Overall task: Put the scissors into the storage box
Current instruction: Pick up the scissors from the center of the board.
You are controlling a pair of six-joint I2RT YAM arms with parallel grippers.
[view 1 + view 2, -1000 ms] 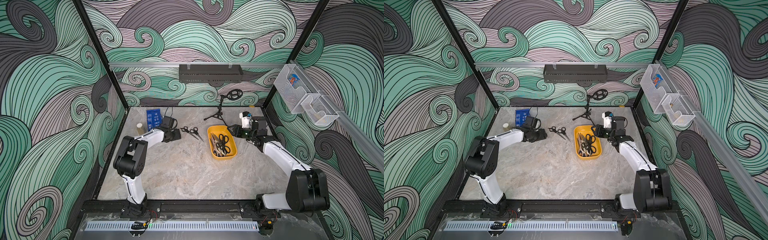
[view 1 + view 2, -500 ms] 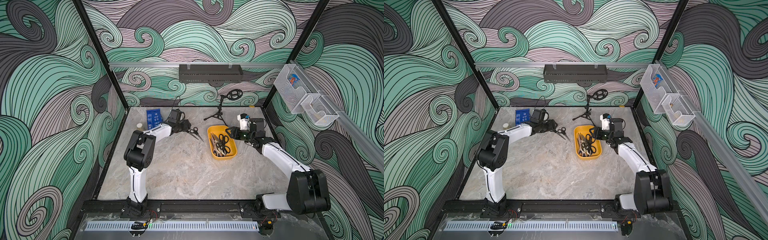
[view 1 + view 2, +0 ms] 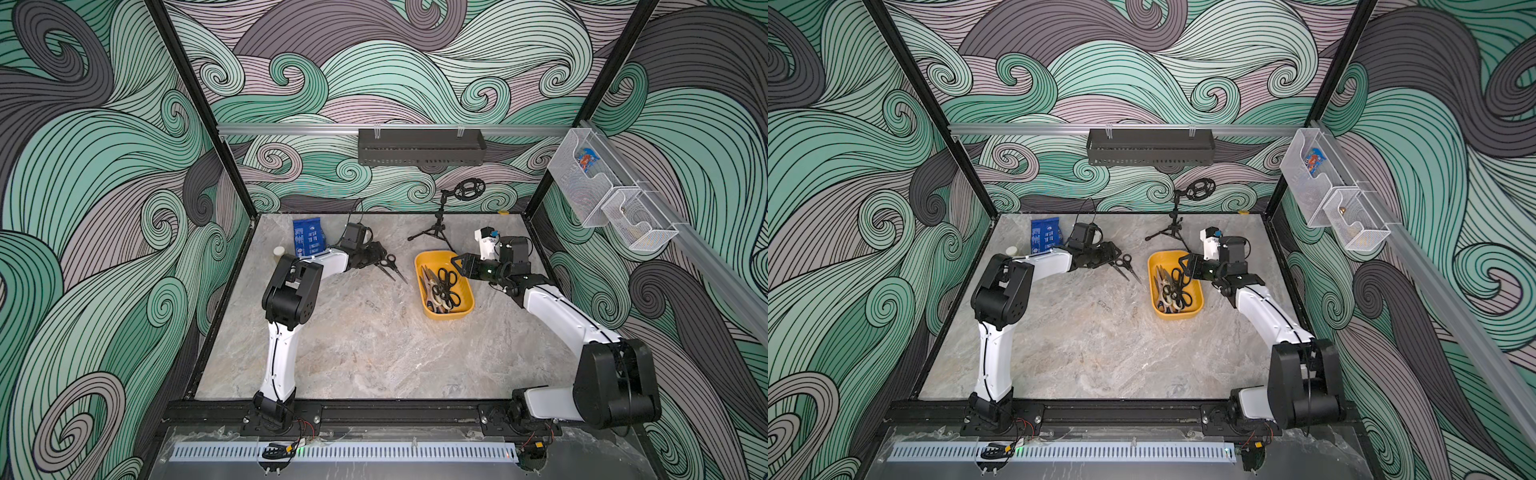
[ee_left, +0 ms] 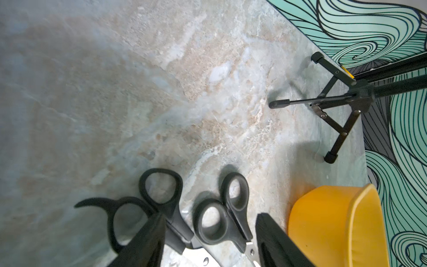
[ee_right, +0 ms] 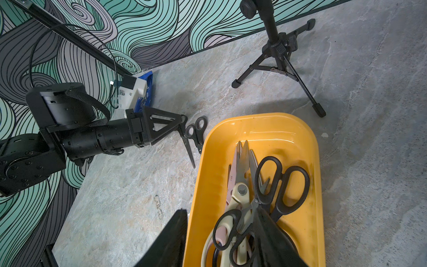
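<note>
In a top view, the left gripper (image 3: pixel 376 255) is at two loose scissors (image 3: pixel 391 266) beside the storage box (image 3: pixel 451 318). Left wrist: its jaws stand apart around their handles (not closed on them). Right wrist: the right gripper (image 5: pixel 219 210) gapes empty over the box rim, more scissors (image 5: pixel 245 196) inside.

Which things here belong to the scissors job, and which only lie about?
Job: box; scissors inside it; two loose scissors on the table.
Lying about: tripod; blue packet; dark tray; wire baskets.
</note>
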